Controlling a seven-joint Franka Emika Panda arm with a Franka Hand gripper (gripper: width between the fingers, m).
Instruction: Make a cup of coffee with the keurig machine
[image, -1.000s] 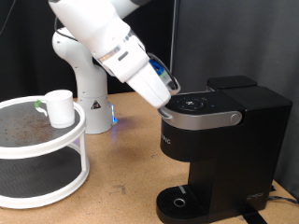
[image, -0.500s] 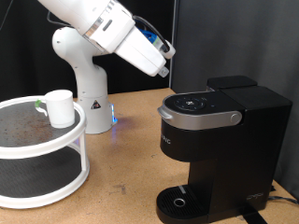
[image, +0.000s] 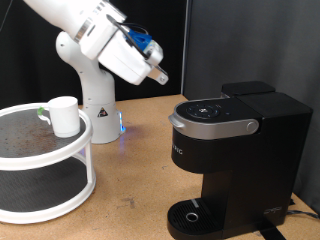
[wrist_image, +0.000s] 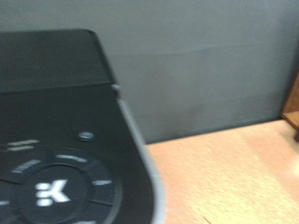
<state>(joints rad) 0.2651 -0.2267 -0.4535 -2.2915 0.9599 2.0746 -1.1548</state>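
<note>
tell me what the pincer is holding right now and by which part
Nothing can be seen in it. The pincer hangs in the air above and to the exterior view's left of the coffee maker; the cup stands untouched on the round stand.

This looks like a robotics lab, not a kitchen: a white robot arm (image: 95, 40) is bolted to a bare wooden tabletop (image: 140, 170), black curtains (image: 250, 40) hang behind, and the keurig machine (image: 235, 155) stands alone beside a white two-tier round shelf (image: 45, 165).
</note>
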